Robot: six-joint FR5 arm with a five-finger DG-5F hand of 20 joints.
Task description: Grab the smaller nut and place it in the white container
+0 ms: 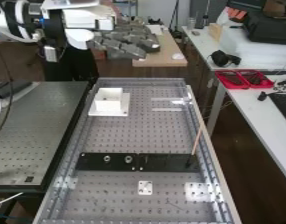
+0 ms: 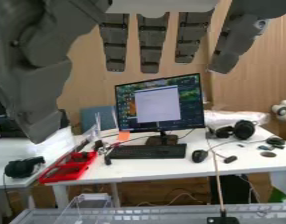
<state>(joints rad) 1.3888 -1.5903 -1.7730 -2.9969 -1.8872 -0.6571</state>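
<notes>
Hand [image 1: 124, 44], dark grey, multi-fingered, mounted on a white jointed arm [image 1: 37, 20]: upper left of the high view, raised beyond the far end of the bench. Pose: fingers extended sideways toward the view's right; in the wrist view, straight and spread apart, thumb likewise unfurled. State: released, grasping nothing.

Bench [image 1: 137, 135], perforated grey metal bed, bordered by long metal rails.

White container [image 1: 108, 106], square, open-topped, on a flat white plate [image 1: 97, 112]: far left part of the bed, near the left rail. A stretch of perforated bed lies between it and the bar, another between it and the right rail.

Black bar [image 1: 167, 162], flat, set across the bed. On it, side by side, apart: larger nut [image 1: 107, 158], round metal; smaller nut, round metal.

Thin wooden stick [image 1: 197, 140], tilted, rising from the bar's right end beside the right rail.
</notes>
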